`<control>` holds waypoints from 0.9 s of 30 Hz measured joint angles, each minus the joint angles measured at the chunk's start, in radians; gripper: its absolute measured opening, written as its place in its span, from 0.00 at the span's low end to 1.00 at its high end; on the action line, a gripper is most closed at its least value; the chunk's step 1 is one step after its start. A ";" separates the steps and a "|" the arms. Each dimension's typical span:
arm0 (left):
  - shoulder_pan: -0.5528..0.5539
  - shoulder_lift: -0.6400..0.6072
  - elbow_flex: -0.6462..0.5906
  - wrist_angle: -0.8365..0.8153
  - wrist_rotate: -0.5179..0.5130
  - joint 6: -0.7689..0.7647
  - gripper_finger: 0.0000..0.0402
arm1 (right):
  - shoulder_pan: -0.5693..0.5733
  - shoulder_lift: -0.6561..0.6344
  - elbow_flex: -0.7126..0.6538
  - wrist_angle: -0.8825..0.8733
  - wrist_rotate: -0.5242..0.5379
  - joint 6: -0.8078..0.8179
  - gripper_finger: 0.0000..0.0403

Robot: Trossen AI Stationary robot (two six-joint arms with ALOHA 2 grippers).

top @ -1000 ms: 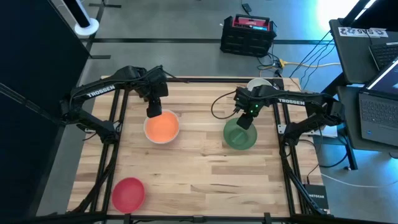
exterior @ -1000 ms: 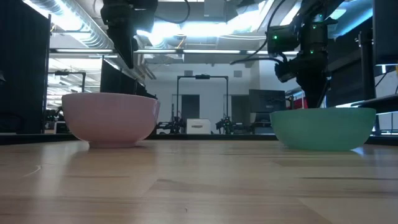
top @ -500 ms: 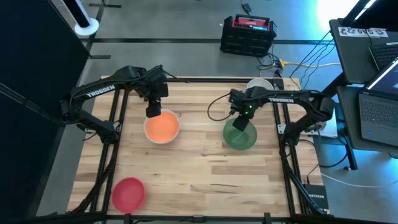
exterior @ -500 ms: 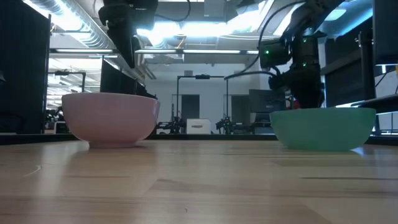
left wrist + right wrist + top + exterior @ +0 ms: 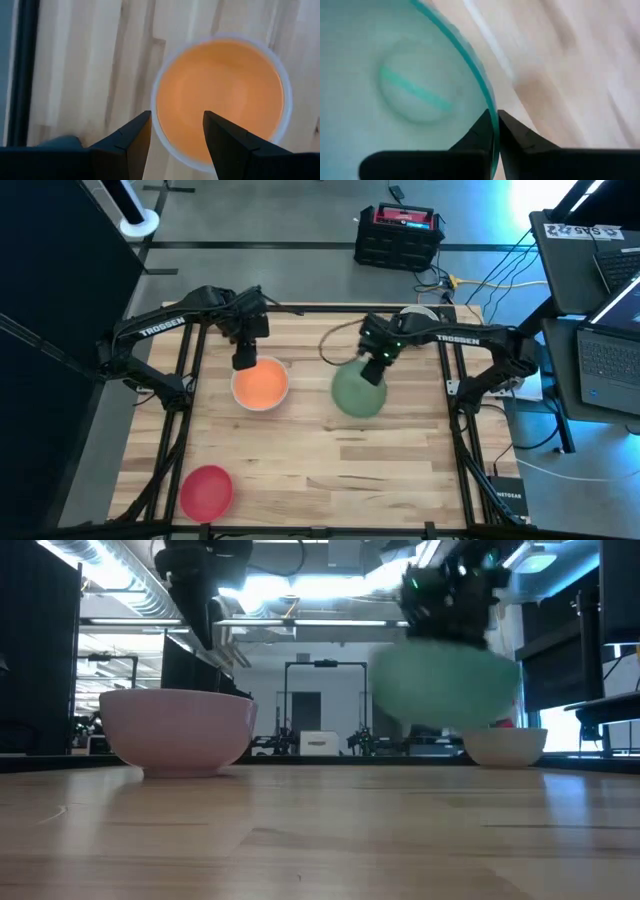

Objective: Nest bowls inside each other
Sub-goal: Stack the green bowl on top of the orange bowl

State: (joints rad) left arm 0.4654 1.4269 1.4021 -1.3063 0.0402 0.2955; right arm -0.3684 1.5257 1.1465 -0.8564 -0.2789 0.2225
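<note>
My right gripper is shut on the green bowl, which hangs above the table's middle right. An orange bowl ringed by a pale rim stands on its base on the table's left half. My left gripper is open above that bowl's far rim and touches nothing. A red bowl sits near the front left corner. A white bowl stands at the far right edge. My right gripper pinches the green bowl's rim on the bowl's far right side, one finger inside the bowl and one outside. The fingers come from above, slanting down. The bowl hangs below them, lifted clear of the table, mouth up.
Bare wooden tabletop lies between the bowls and toward the near edge. A black case stands on the floor beyond the far edge. Laptops sit on a stand to the right.
My right gripper has shut on the green bowl's rim, then risen and gone toward the table's left, toward the orange bowl. The green bowl has been lifted clear of the table and carried along. The white bowl behind it now shows in the low view.
</note>
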 joint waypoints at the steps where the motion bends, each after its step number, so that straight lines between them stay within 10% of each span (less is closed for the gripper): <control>1: 0.000 -0.002 0.000 -0.025 0.000 -0.001 0.41 | 0.011 0.015 0.043 0.040 -0.009 0.009 0.00; 19: 0.023 -0.355 0.000 -0.142 -0.026 -0.182 0.41 | 0.067 0.677 1.013 0.022 -0.061 -0.053 0.00; 27: 0.023 -0.399 0.000 -0.182 -0.030 -0.236 0.41 | 0.091 0.785 1.058 0.048 -0.083 -0.002 0.00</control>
State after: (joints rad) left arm 0.4881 1.0283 1.4021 -1.4879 0.0105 0.0597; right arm -0.2779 2.3104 2.2044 -0.8087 -0.3616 0.2204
